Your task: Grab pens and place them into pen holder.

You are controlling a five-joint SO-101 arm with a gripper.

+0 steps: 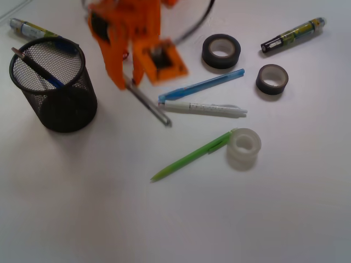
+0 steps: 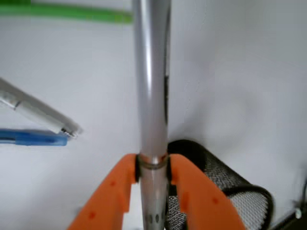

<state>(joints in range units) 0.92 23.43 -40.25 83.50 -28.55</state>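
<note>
My orange gripper [image 1: 127, 82] is shut on a silver pen [image 1: 148, 102], which hangs slanted down to the right above the table. In the wrist view the silver pen [image 2: 152, 96] runs up between the two orange fingers [image 2: 120, 187]. The black mesh pen holder [image 1: 54, 85] stands at the left with one pen inside; its rim also shows in the wrist view [image 2: 225, 187]. A blue pen [image 1: 203, 85], a white pen [image 1: 205, 108] and a green pen [image 1: 192, 156] lie on the table to the right.
Two black tape rolls [image 1: 221, 51] [image 1: 272, 79] and a clear tape roll [image 1: 243, 148] sit at the right. A black-yellow marker [image 1: 293, 34] lies at the top right; another marker [image 1: 30, 29] lies behind the holder. A black cable [image 1: 200, 22] runs behind the arm.
</note>
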